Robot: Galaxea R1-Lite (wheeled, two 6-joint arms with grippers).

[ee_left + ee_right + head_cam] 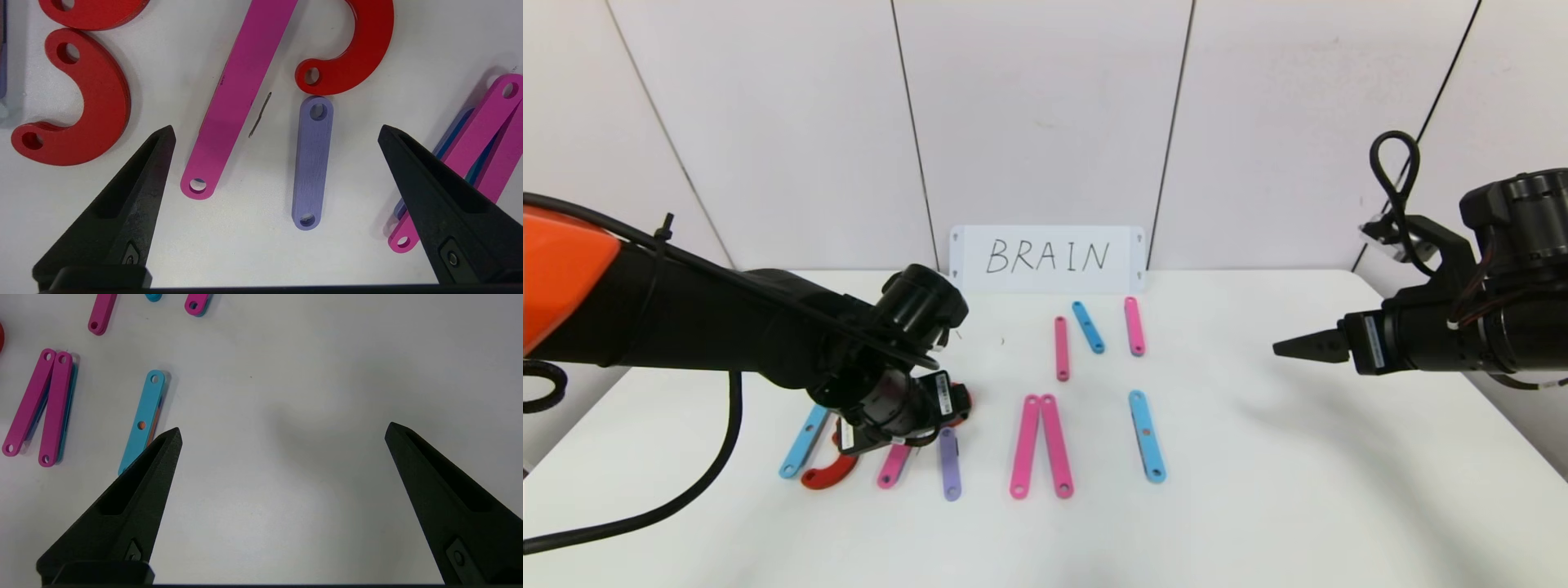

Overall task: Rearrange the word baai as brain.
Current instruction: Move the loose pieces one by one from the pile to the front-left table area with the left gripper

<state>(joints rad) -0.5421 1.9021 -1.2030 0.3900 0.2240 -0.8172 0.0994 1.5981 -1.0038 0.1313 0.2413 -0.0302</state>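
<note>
The word lies as flat pieces on the white table (1258, 490). At its left end are a light-blue strip (803, 442), a red arc (829, 474), a pink strip (893, 467) and a purple strip (950, 464). Further right are a pink pair (1041, 445) and a light-blue strip (1147, 435). Behind them lie a pink strip (1061, 348), a blue strip (1088, 327) and a pink strip (1134, 325). My left gripper (276, 128) hangs open over the purple strip (312, 162) and pink strip (237, 98), holding nothing. My right gripper (282, 428) is open over bare table at the right.
A white card (1048, 258) with handwritten "BRAIN" leans against the back wall. Two red arcs (81, 102) (351, 53) flank the pink strip under my left gripper. The left arm's black cable (686, 482) trails over the table's left edge.
</note>
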